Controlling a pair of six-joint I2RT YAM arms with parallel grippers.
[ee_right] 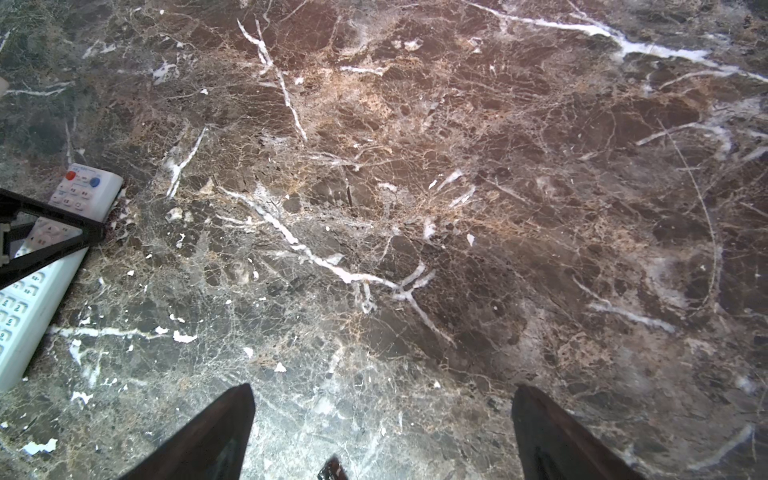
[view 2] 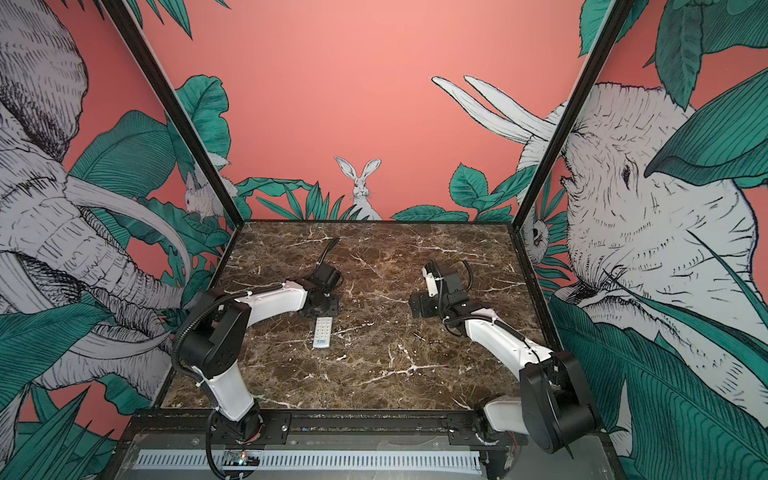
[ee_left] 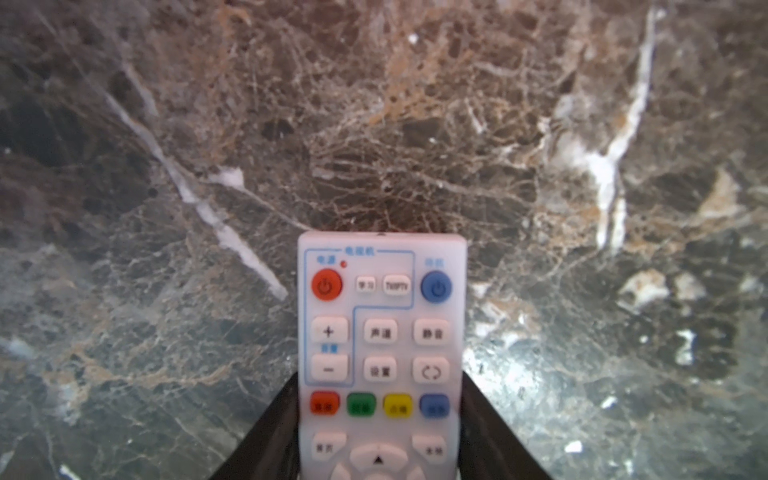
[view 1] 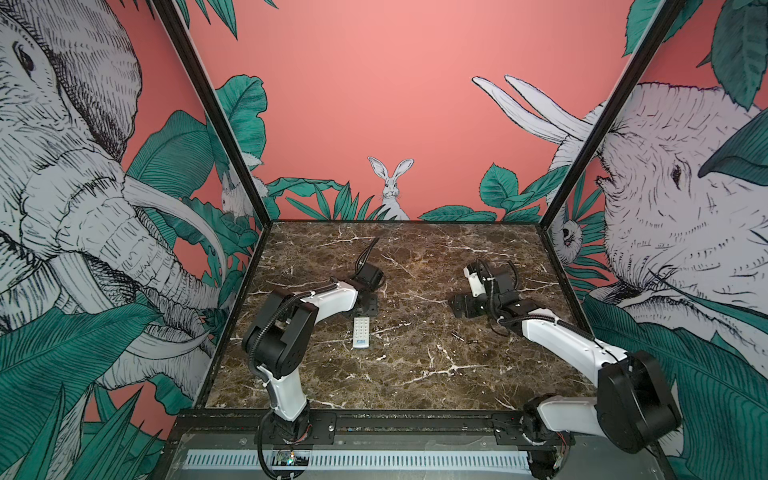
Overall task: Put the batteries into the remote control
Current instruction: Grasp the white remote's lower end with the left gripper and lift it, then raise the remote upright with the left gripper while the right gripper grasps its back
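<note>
remote control (ee_left: 380, 357), plus and minus keys, power signs on red and blue buttons, Chinese labels

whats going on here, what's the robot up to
The left end effector straddles a white remote lying buttons up on the marble table. Its fingers sit against the long sides, but a firm grip can't be confirmed. The right end effector hangs open over bare table, holding nothing. Two small batteries lie loose on the table, not yet picked up.
</note>
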